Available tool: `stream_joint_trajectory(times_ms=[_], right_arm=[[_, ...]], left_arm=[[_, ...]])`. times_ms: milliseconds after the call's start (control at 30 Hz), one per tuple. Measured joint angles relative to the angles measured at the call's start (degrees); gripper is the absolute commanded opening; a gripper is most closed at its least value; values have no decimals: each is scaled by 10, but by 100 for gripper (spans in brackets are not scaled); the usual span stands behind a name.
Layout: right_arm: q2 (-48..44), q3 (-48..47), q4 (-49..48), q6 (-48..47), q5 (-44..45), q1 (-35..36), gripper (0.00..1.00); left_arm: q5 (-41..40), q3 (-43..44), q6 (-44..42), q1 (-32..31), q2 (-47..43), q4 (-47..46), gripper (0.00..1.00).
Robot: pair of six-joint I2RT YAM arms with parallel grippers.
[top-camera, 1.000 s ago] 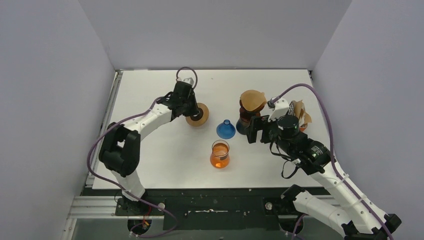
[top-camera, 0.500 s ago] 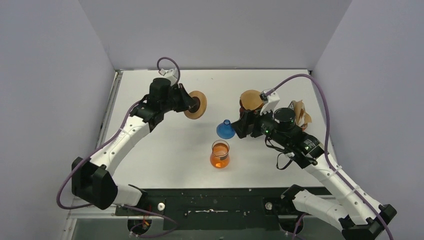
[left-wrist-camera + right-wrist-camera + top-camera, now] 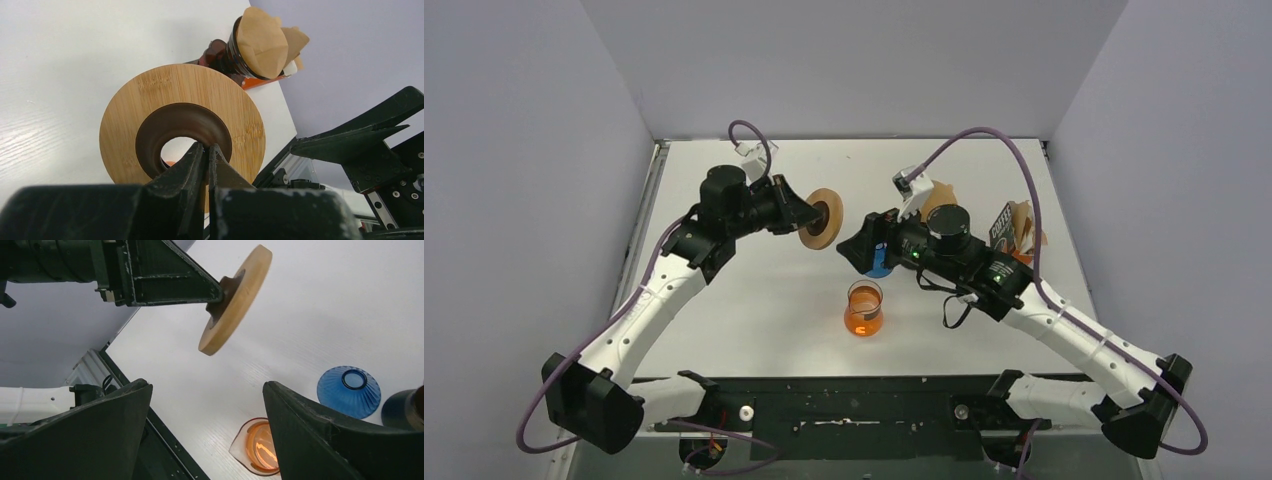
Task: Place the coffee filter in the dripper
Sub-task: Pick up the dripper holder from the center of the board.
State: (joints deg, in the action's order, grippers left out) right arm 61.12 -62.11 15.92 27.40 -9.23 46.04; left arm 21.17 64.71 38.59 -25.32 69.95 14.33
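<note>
Left arm (image 3: 652, 297), right arm (image 3: 1069, 335): white tubular links, bulky black joint housings. Purple cable (image 3: 749, 128) at each wrist, running along links. White camera mount (image 3: 911, 184) by each wrist. Left gripper (image 3: 207, 146): matte black, scuffed, fingers tapering to thin tips. Right gripper (image 3: 206, 385): broad black wedge fingers (image 3: 320, 435), worn pale edges. Green status light (image 3: 917, 254) on right wrist. Silver screws (image 3: 395, 196) in black bracket.

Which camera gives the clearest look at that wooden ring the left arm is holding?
The left wrist view: the wooden ring faces it, large, its inner rim pinched by the left claw. The right wrist view shows it edge-on; the top view, small and tilted.
</note>
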Motion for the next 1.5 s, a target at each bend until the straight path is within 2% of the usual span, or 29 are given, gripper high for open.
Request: stream_joint_trajectory(times_ms=[100,433,1133,1233,1433,1500], right_arm=[[27,-20,-8,6,22,26,82],[79,-33,-37,56,82,28,72],[114,-36,-101,129,86,28,51],[125,-36,-104,135,82,28,42],[136,-36,-110,145,75,28,0],[136,-36,-111,147,76,27,0]], left_arm=[[14,-14,1,0,-11,0,0],[39,-27,2,2,-43,0,0],[51,-40,-1,3,-53,-9,0],[52,-40,-1,3,-53,-9,0],[55,-44,-2,3,-54,-11,0],[56,-45,-2,3,-54,-14,0]])
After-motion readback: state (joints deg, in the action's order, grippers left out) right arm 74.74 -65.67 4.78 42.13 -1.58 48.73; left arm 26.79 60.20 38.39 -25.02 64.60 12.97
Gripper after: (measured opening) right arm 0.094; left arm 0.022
